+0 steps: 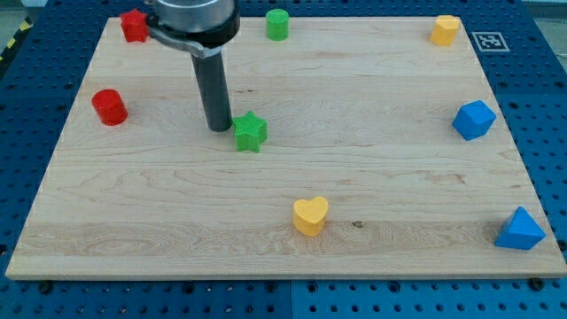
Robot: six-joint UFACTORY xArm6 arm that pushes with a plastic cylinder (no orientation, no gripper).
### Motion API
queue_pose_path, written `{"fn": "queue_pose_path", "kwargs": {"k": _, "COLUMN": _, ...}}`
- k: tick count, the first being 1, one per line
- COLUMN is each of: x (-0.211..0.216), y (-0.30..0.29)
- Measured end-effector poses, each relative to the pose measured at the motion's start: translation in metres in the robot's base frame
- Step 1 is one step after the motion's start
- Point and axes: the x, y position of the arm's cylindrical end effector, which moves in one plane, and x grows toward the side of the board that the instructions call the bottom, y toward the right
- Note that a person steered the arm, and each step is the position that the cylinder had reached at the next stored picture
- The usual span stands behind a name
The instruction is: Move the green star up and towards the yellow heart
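Contact looks made or all but made: my tip (218, 129) stands just at the left edge of the green star (250, 132), touching it or a hair short, I cannot tell which. There are no jaws on this rig, only the straight dark rod, so nothing is being held; the star simply rests flat on the wooden board (399, 124).

The green star sits left of the board's middle, roughly midway between the far and near edges. The yellow heart (310, 215) lies nearer the near edge and a little to the right, well apart from the star, with bare wood between them.

Other blocks keep to the margins: a red cylinder (110, 106) at the left, a red block (134, 26) in the far left corner, shape unclear, a green cylinder (278, 24) at the far edge, a yellow block (445, 29) in the far right corner, and two blue blocks at the right, one midway (473, 120) and one near (519, 230).

My judgement is that the task is barely begun: the tip is placed for a rightward push, but the gap to the heart is not closed, so nearly all the travel remains.
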Motion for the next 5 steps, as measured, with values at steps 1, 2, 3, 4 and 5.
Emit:
{"fn": "queue_pose_path", "kwargs": {"k": 1, "x": 0.003, "y": 0.021}}
{"fn": "queue_pose_path", "kwargs": {"k": 2, "x": 0.04, "y": 0.049}}
{"fn": "queue_pose_path", "kwargs": {"k": 3, "x": 0.05, "y": 0.084}}
{"fn": "queue_pose_path", "kwargs": {"k": 4, "x": 0.038, "y": 0.117}}
{"fn": "queue_pose_path", "kwargs": {"k": 5, "x": 0.05, "y": 0.21}}
